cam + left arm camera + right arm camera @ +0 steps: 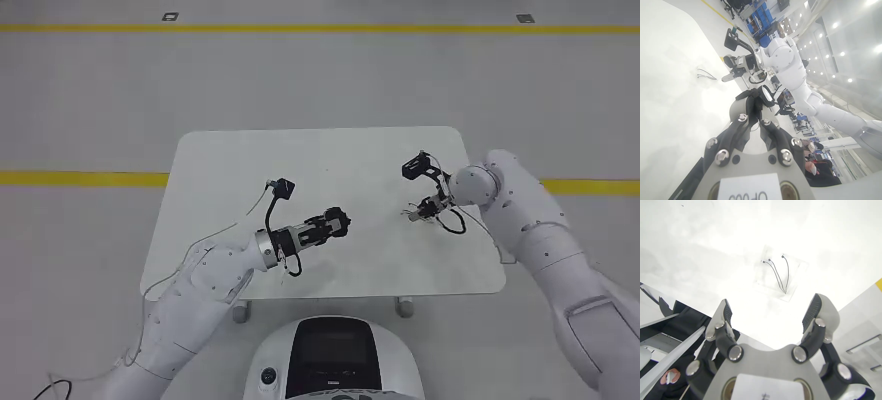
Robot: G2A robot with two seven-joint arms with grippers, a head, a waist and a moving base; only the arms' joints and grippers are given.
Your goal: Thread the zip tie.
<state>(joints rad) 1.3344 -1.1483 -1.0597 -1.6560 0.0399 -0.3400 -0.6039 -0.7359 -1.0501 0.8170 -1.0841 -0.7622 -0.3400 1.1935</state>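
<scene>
Zip ties (787, 274) lie just ahead of my right end effector (771, 304), open and empty, tails toward it; left end effector (752, 98), closed, farther off at 9 o'clock.

Both arms extend forward, with the claws well apart. The left arm (200, 290) angles inward toward the centre, with the wrist in line with the forearm. We note the left claw (338, 221) has its fingers (750, 106) pressed together, with no gap at the pads. The right arm (545, 240) is bent at the elbow, with the forearm swung inward and the wrist tipped downward. We record the right claw (418, 212) with its fingers (813, 310) spread wide and the ribbed pads facing each other.
</scene>
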